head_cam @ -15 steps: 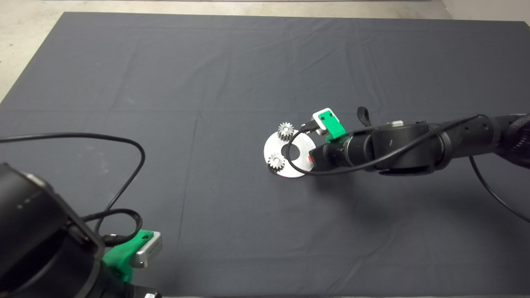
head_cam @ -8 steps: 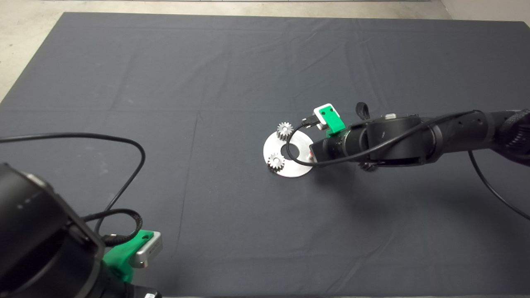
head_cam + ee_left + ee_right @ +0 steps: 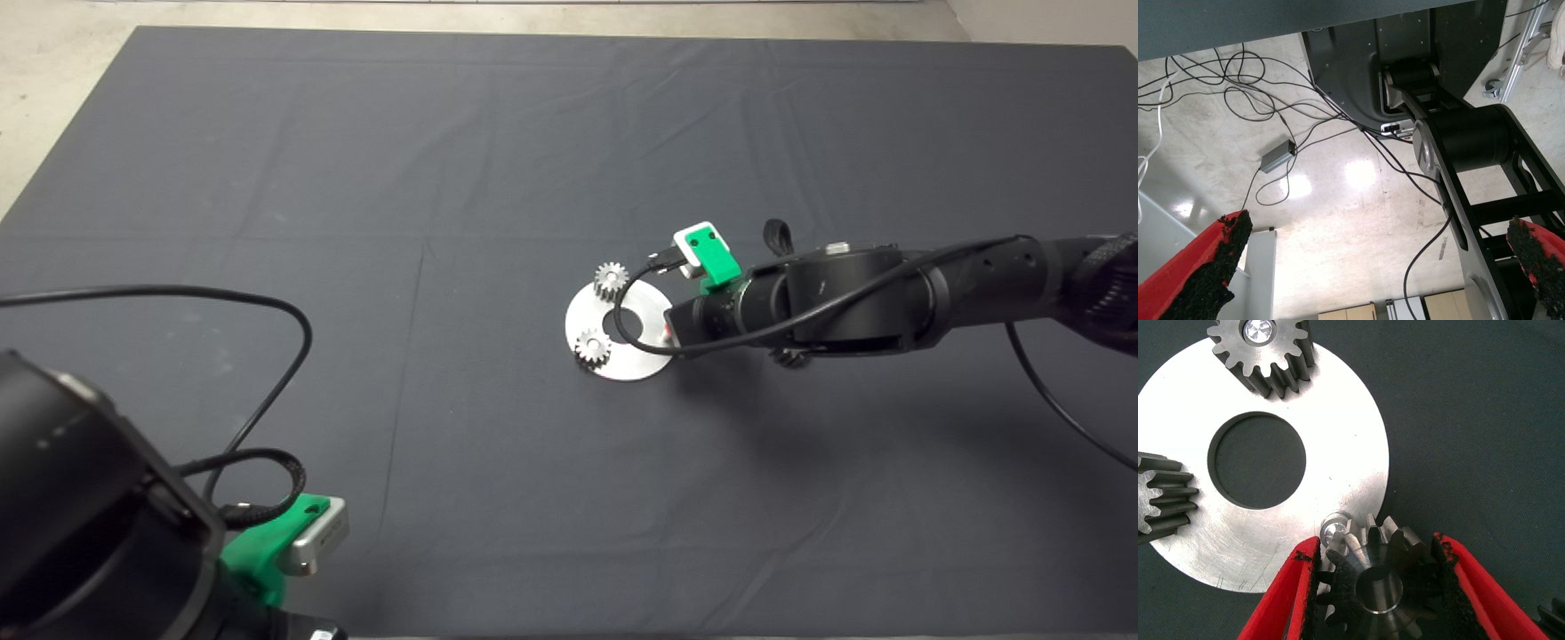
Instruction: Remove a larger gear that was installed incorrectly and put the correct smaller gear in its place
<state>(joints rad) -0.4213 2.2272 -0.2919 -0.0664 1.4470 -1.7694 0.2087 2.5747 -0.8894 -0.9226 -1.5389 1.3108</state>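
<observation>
The small steel spur gear (image 3: 1381,587), with blunt grey teeth and a dark centre hole, sits pinched between the black pads of the right gripper (image 3: 1379,593), just beside a short shiny peg (image 3: 1333,532) at the rim of the round steel plate (image 3: 1338,440) with a large centre hole. Two matching small gears (image 3: 612,280) (image 3: 592,348) stand on the plate's far side. Dark mat (image 3: 498,151) lies all round, with another gear on it partly under the right arm. The left gripper (image 3: 1371,267) hangs parked beyond the mat's near left edge, its fingers spread.
</observation>
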